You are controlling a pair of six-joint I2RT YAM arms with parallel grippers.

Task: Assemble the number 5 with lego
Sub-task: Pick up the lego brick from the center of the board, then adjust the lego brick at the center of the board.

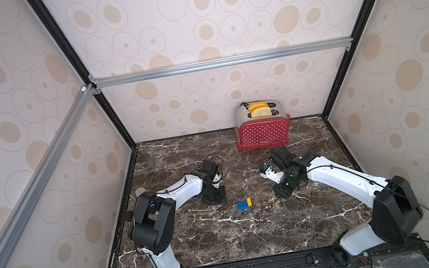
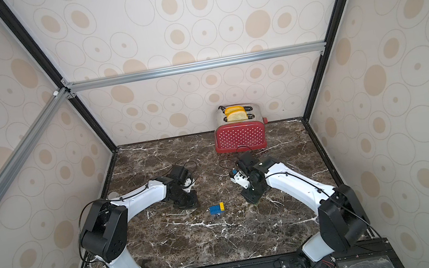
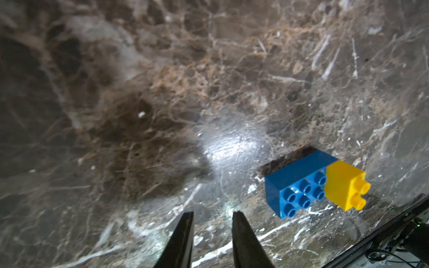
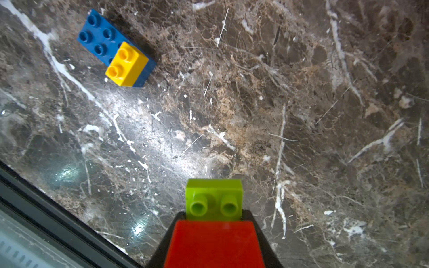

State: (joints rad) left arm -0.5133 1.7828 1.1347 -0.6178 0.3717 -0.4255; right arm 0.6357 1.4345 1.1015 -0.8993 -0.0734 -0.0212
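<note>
A blue brick (image 1: 242,205) with a yellow brick (image 1: 248,201) pressed onto one end lies on the marble table (image 1: 253,239) between the arms; in the left wrist view the blue brick (image 3: 299,183) and the yellow brick (image 3: 343,183) show clearly. My left gripper (image 3: 212,214) hangs just left of them, its jaws slightly apart with only bare marble between. My right gripper (image 4: 214,215) is shut on joined lego: a red brick (image 4: 214,243) fills the jaws and a lime-green brick (image 4: 214,199) sticks out past it. This hand hovers right of the blue brick (image 4: 99,39).
A red dotted toaster (image 1: 262,131) holding two slices of toast stands at the back of the table, behind the right arm. Patterned walls close in three sides. A black rail (image 1: 258,267) runs along the front edge, where both arm bases sit.
</note>
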